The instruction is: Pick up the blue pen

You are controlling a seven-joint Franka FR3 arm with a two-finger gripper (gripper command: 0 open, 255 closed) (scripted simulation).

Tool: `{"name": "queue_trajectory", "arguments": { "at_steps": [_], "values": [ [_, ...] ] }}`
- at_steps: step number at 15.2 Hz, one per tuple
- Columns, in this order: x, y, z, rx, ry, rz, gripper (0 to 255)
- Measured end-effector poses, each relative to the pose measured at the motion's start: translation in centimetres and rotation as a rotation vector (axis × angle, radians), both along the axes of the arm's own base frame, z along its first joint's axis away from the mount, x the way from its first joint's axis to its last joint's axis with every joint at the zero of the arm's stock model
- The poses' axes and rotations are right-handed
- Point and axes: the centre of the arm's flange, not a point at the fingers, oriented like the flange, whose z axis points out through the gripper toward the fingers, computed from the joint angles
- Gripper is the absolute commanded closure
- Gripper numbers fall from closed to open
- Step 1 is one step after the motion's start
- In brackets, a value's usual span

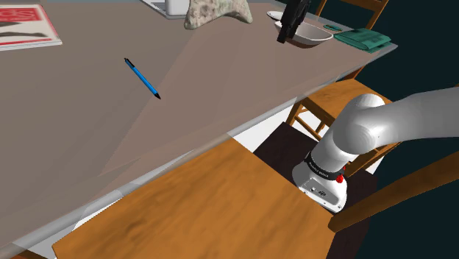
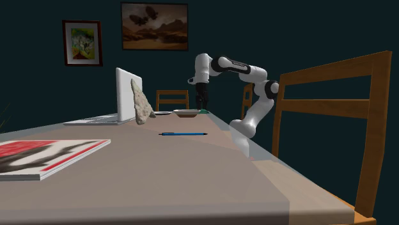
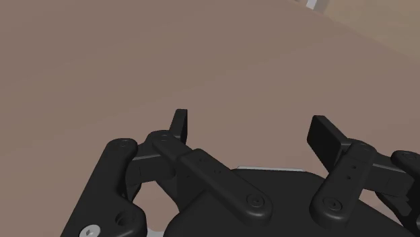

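On the grey table [image 2: 192,185], a red-and-white magazine [image 2: 45,156] lies nearest in the second exterior view. Farther on, the blue pen [image 2: 183,133] lies flat, alone. Well beyond it the gripper [image 2: 203,104] hangs by a shallow bowl [image 2: 187,113], its fingers spread apart, grasping nothing.

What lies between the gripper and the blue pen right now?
Just bare table between gripper and blue pen, per the shoulder view. The rock sits clear of it.

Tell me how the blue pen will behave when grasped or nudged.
The blue pen looks thin and straight, so probably stiff and light. Lying flat on the smooth table, its slim barrel may roll if nudged sideways. Being so narrow, it could slip from an off-centre pinch.
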Motion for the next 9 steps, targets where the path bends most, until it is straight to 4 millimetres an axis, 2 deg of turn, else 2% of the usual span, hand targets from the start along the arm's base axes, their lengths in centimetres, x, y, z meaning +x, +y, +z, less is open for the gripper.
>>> {"name": "queue_trajectory", "arguments": {
  "at_steps": [2, 5, 9],
  "values": [
    [0.1, 0.5, 0.0, -0.002, 0.002, -0.005, 0],
    [1.1, 4.0, 0.0, -0.012, 0.013, -0.031, 0],
    [2.0, 9.8, 0.3, -0.027, 0.031, -0.072, 0]
  ]
}}
